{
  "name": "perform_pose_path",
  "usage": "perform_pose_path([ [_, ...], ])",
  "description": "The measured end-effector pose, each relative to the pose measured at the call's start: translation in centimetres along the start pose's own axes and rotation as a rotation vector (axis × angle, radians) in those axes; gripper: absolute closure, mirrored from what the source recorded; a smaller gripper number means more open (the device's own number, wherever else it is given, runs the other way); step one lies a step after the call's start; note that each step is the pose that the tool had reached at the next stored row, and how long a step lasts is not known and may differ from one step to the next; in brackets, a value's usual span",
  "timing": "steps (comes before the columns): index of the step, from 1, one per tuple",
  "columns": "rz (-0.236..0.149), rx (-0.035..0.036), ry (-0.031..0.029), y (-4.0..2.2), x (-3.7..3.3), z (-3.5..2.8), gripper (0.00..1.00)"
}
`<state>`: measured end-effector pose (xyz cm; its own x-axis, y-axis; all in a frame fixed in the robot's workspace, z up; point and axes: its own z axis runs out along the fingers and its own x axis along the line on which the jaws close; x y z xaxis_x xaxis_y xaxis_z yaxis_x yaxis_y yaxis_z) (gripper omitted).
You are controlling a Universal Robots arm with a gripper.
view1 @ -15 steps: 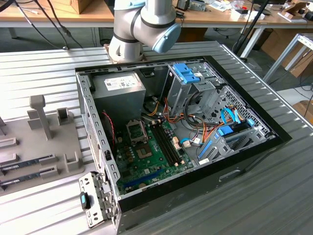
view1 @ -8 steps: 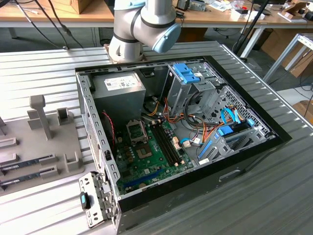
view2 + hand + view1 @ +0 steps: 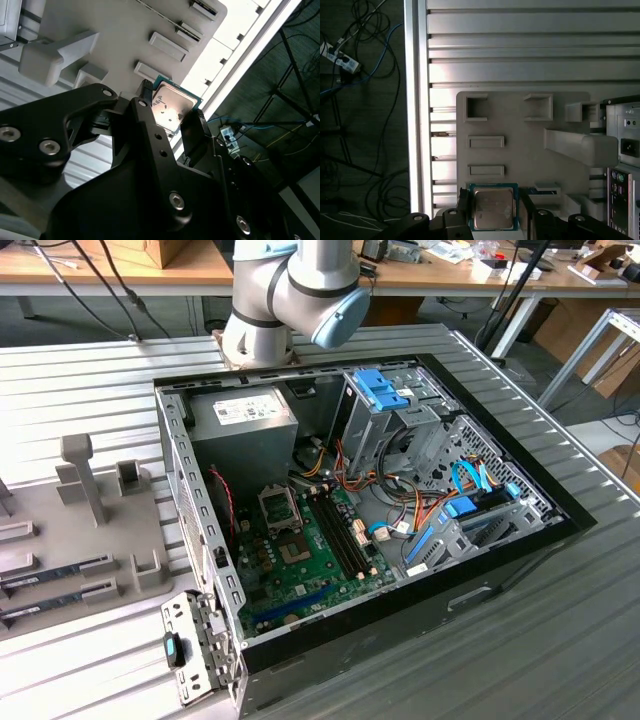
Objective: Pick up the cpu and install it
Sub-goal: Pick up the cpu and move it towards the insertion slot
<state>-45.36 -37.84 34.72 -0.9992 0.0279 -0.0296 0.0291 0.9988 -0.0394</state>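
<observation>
exterior view: arm (image 3: 290,290) stands behind the open computer case (image 3: 420,615); board socket (image 3: 278,506) looks empty. second wrist view: gripper (image 3: 170,111) closed on the cpu (image 3: 172,106) by two opposite edges, over the grey tray (image 3: 115,30). first wrist view: cpu sits square between the fingers (image 3: 464,212). judged: pick-up stage; install needs it squared over that socket.

Silver-grey arm (image 3: 285,280): fat tubular joints, rounded light-blue cap (image 3: 340,315). Matte black gripper (image 3: 170,107): two slim fingers (image 3: 194,131). Behind fingers, angular hinged plates (image 3: 60,125), widening away from fingers, with silver round-head screws (image 3: 176,200) and row of small holes (image 3: 157,136).
</observation>
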Motion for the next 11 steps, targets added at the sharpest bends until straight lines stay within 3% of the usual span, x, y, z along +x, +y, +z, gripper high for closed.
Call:
perform_pose_path([
  [11, 0.0, 0.0, 0.0, -0.02, -0.02, -0.55, 0.53],
])
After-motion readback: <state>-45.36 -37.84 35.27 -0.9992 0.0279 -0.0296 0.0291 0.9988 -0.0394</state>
